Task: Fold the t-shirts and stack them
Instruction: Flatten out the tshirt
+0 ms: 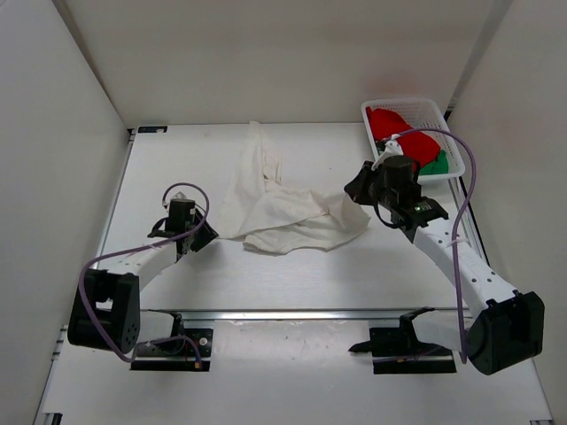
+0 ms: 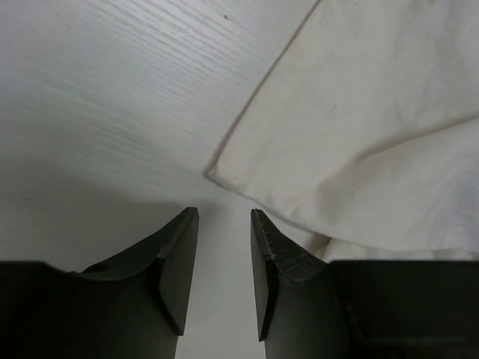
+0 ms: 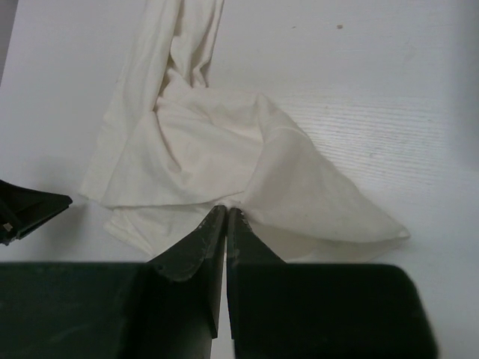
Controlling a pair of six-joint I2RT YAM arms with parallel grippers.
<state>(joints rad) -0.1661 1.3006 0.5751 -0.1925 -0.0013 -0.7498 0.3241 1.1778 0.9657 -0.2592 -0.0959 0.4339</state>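
Note:
The white t-shirt [image 1: 283, 212] lies crumpled in the middle of the table, one part stretching toward the back. My right gripper [image 3: 227, 211] is shut on a fold of the white t-shirt [image 3: 224, 149] at its right side, the cloth bunched at the fingertips. At the shirt's left edge my left gripper [image 2: 224, 215] stands open with only bare table between its fingers. A corner of the white t-shirt [image 2: 359, 134] lies just ahead of it, apart from the tips. The red t-shirt [image 1: 390, 124] and the green t-shirt [image 1: 436, 164] lie in the basket.
A white lattice basket [image 1: 403, 104] stands at the back right corner, just behind my right arm [image 1: 443, 239]. White walls close in the table on the left, back and right. A metal rail [image 1: 292, 314] crosses the near side in front of the arm bases.

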